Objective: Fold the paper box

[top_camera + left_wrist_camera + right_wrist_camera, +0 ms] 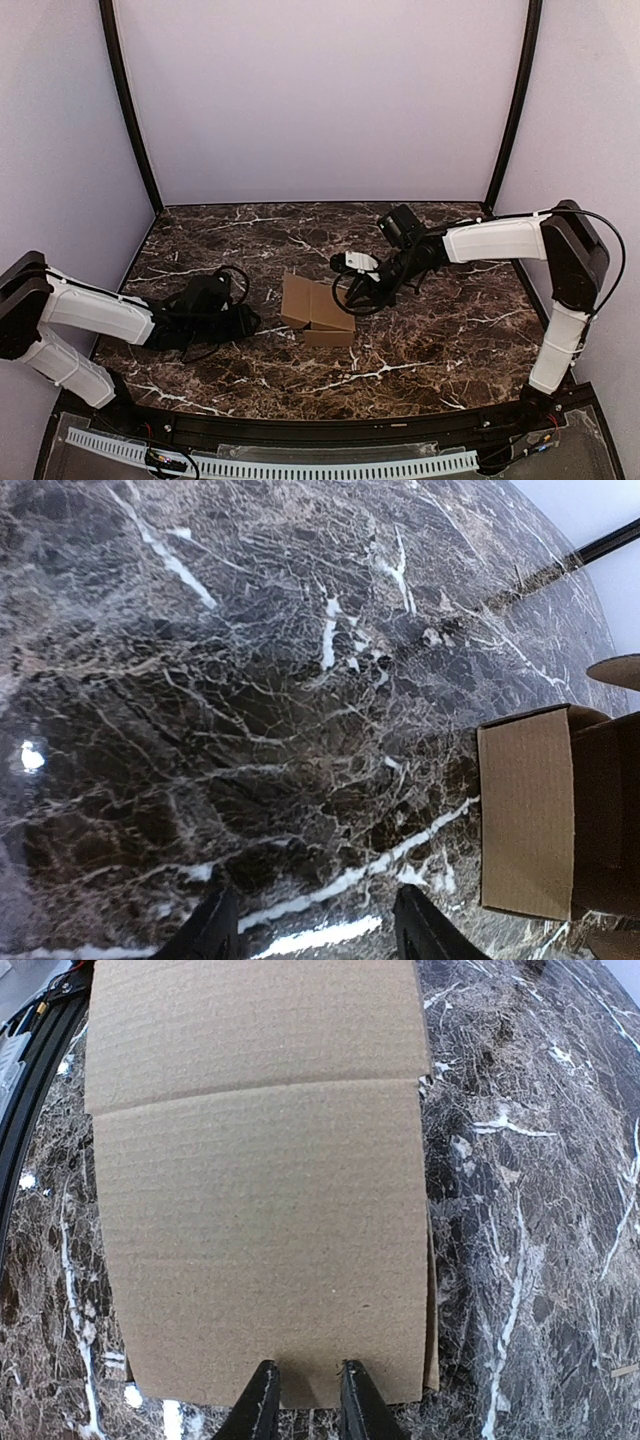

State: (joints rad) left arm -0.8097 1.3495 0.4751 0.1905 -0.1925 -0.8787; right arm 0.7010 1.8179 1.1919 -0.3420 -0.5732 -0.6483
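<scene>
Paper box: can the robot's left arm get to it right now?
Probably yes. Only bare marble table lies between the open left end effector and the paper box, and nothing blocks that side.

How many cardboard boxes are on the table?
1. The paper box sits near the middle of the table, between the left gripper, apart from it, and the right gripper, at its edge. No other shows.

Matt brown corrugated cardboard paper box (260, 1210), glossy dark marble-look table (250, 680)
</scene>
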